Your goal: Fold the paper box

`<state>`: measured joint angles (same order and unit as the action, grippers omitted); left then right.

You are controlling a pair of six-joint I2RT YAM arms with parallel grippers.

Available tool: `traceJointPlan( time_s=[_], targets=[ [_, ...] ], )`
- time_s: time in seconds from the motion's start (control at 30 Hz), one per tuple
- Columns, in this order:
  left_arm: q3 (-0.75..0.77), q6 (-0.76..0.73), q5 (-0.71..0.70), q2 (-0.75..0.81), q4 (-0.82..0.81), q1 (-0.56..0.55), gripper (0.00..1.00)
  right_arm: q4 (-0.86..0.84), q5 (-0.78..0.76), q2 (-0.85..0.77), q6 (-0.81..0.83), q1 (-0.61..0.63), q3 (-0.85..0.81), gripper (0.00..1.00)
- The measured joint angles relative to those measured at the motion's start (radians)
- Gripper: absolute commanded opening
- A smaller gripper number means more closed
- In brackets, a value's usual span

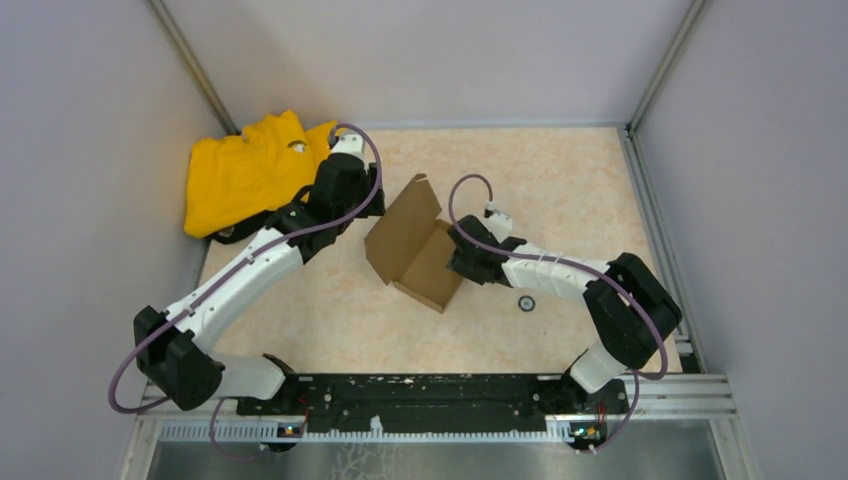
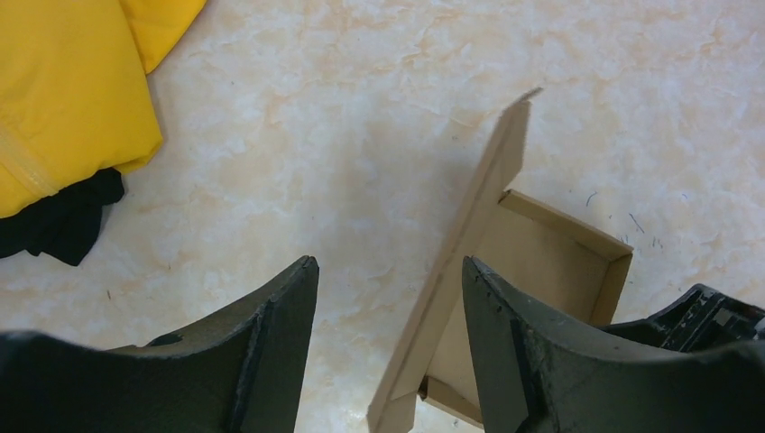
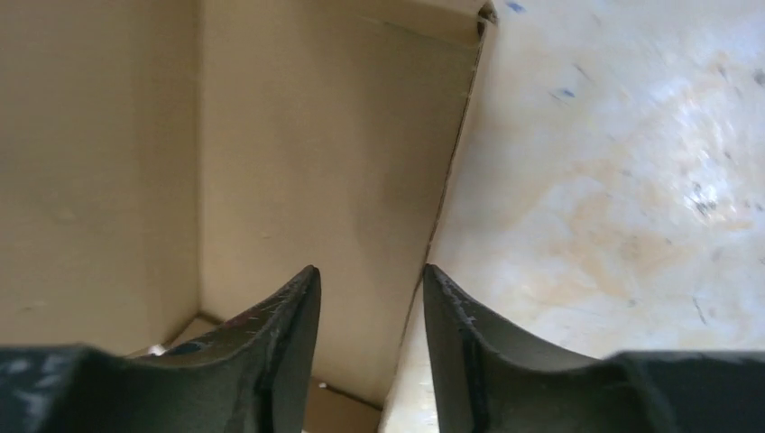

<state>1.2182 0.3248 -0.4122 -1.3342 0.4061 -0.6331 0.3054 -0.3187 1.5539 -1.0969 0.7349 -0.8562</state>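
Paper box (image 1: 415, 245) central, flap raised; yellow garment (image 1: 245, 175) in far-left corner.

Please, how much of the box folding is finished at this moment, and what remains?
Done: the paper box has a tray whose visible walls stand up. In hand: the right pincer straddles one side wall, jaws apart; the left pincer, open, is at the raised lid. Left: the lid stands up, not yet closed onto the tray.

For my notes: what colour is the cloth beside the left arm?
The cloth is yellow, clearest in the top view.
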Motion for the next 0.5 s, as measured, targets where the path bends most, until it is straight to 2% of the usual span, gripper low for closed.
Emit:
traceJointPlan(
  time_s=[0.13,0.23,0.37,0.5],
  targets=[
    [0.0,0.0,-0.004,0.003,0.0,0.0,0.67,-0.001,0.0,-0.008,0.105,0.001,-0.099,0.56],
    [-0.005,-0.002,-0.007,0.014,0.001,0.0,0.67,-0.022,0.027,-0.056,0.295,-0.019,-0.134,0.5],
    [-0.006,-0.004,-0.008,0.024,0.001,0.001,0.67,-0.048,0.167,-0.117,0.614,-0.09,-0.16,0.48],
    [-0.01,-0.004,-0.007,0.025,0.001,0.003,0.67,-0.059,0.341,-0.072,0.873,-0.224,-0.213,0.47]
  ],
)
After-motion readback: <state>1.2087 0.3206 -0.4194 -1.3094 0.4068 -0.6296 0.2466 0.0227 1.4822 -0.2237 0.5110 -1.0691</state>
